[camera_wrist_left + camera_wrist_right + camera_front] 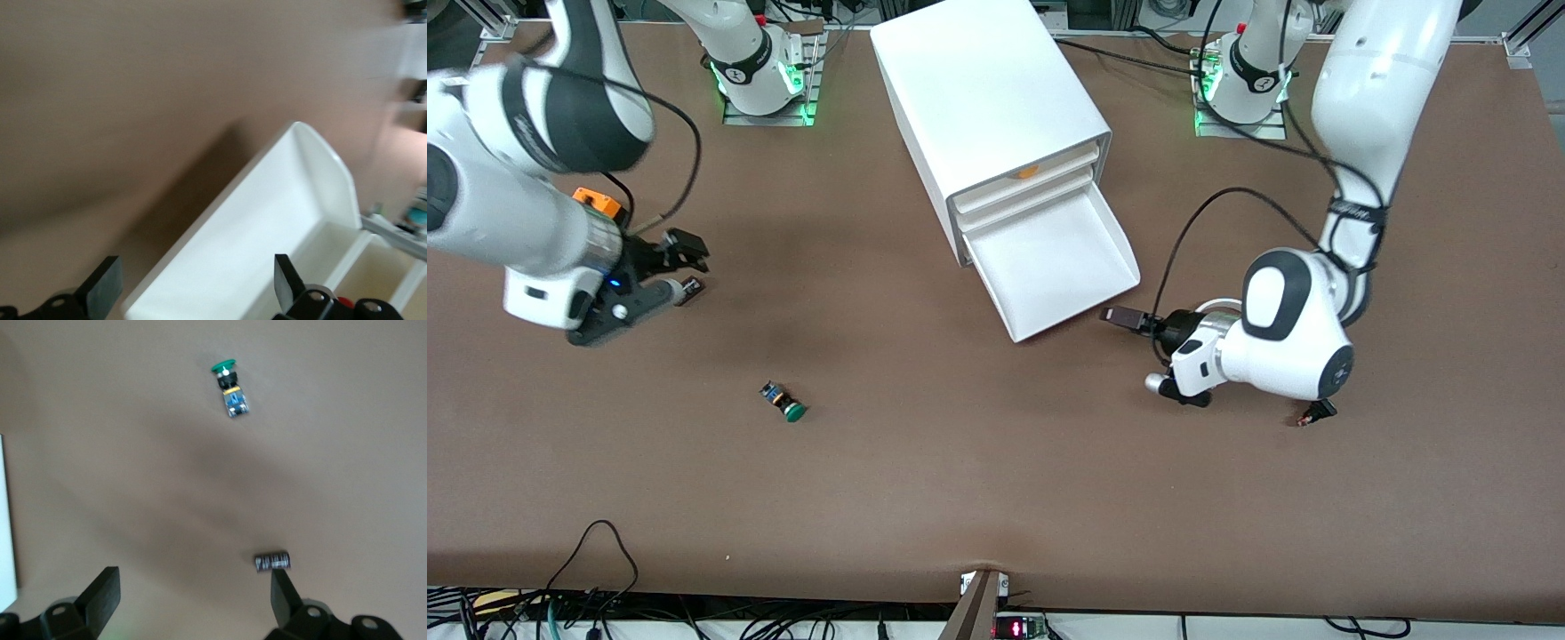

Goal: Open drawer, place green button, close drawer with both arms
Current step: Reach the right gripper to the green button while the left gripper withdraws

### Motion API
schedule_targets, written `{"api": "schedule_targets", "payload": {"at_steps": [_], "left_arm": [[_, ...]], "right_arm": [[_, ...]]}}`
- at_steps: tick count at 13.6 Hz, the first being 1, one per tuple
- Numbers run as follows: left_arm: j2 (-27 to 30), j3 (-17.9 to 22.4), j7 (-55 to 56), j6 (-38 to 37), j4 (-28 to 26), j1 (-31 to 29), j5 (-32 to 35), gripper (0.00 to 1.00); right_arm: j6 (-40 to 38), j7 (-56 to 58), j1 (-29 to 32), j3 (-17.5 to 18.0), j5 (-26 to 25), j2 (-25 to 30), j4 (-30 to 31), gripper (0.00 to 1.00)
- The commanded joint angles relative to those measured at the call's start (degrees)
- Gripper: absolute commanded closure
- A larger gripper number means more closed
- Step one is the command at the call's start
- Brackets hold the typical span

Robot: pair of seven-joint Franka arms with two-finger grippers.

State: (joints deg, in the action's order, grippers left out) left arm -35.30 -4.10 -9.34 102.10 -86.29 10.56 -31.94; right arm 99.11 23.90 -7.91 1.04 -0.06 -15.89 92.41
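Green-capped button [784,402], black-and-blue bodied, lies on its side well apart from the pulled-out drawer [1049,258], cap toward the camera; both the left gripper [1129,320] and the right gripper [680,271] gape wide, empty.

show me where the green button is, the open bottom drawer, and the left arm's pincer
button [784,402], front view, on its body just above the green cap.
drawer [1049,267], front view, on the bare tray floor.
left pincer [193,293], left wrist view, midway between its open fingertips.
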Motion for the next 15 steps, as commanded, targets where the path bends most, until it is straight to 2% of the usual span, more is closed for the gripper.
{"api": "schedule_targets", "payload": {"at_steps": [1, 3, 6, 10, 15], "left_arm": [[8.1, 0.2, 5.6, -2.7, -1.3, 0.4, 13.5, 0.0], [12.2, 0.7, 5.6, -5.8, -1.2, -1.5, 19.5, 0.0], [17.2, 0.8, 5.6, -8.9, -1.2, -6.3, 23.4, 0.0], [21.5, 0.7, 4.2, -14.2, -1.1, -14.5, 27.2, 0.0], [23.5, 0.9, 4.1, -17.1, -1.2, -17.5, 28.1, 0.0]], "right_arm": [[5.9, 8.0, 0.1, -0.1, 0.9, -3.1, 1.2, 0.0], [11.9, 12.9, -0.1, -0.1, 0.9, -6.5, 2.0, 0.0], [19.4, 16.1, -1.0, -0.1, 0.9, -11.5, 2.7, 0.0], [34.8, 17.0, -2.0, -0.1, 0.8, -14.9, 9.4, 0.0], [42.9, 18.8, -2.2, -0.1, 0.1, -19.2, 8.9, 0.0]]}}
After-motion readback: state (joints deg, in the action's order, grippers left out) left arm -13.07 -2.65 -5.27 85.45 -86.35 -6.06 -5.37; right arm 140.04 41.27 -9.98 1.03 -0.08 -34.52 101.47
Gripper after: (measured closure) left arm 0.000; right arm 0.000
